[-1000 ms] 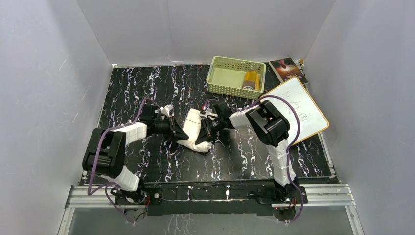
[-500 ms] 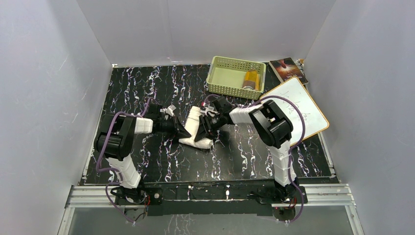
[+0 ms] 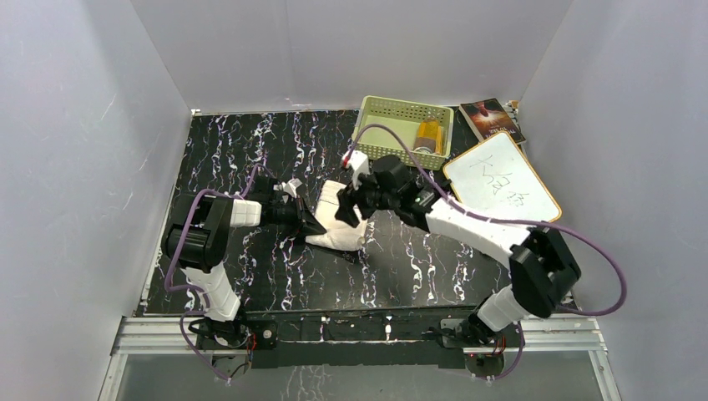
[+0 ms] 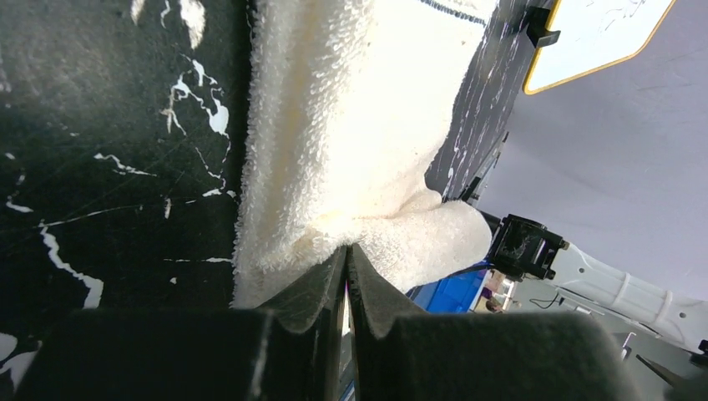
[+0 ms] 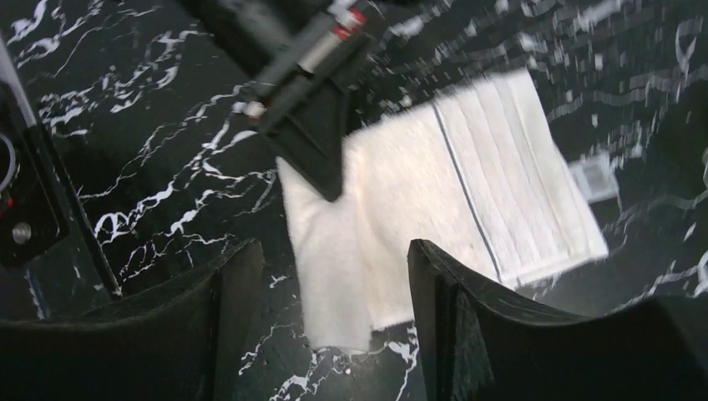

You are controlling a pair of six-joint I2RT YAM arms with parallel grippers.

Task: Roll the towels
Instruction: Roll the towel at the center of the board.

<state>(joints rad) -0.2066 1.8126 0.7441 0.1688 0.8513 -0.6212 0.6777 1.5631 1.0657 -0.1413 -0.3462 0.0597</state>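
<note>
Setting: black table (image 3: 250,142) with white marble-ish veins, boxed in by plain grey walls.

Left gripper (image 4: 346,251): jaws pretty much fully closed, pinching a bit of the white towel's (image 3: 344,236) fluffy edge between the tips. The cloth bunches up a little right where it's nipped.

Right gripper (image 5: 334,251): jaws spread wide, nothing in them. It hangs above the same towel with the cloth showing in the gap between the two fingers, not touching as far as I can tell.

Arms: left one reaches in from the left, right one stretches over from the right, so the two grippers face each other across the towel.

White towel: lying mid-table, folded into a flat-ish rectangle, with a thin dark stripe and a ribbed band near one end.

Yellow-brown towel (image 3: 427,136): sits in the right part of the green basket (image 3: 388,154) at the back of the table, well apart from both grippers.

Other stuff: whiteboard (image 3: 501,180) with an orange rim just right of the basket, and a book (image 3: 491,119) in the back right corner.
</note>
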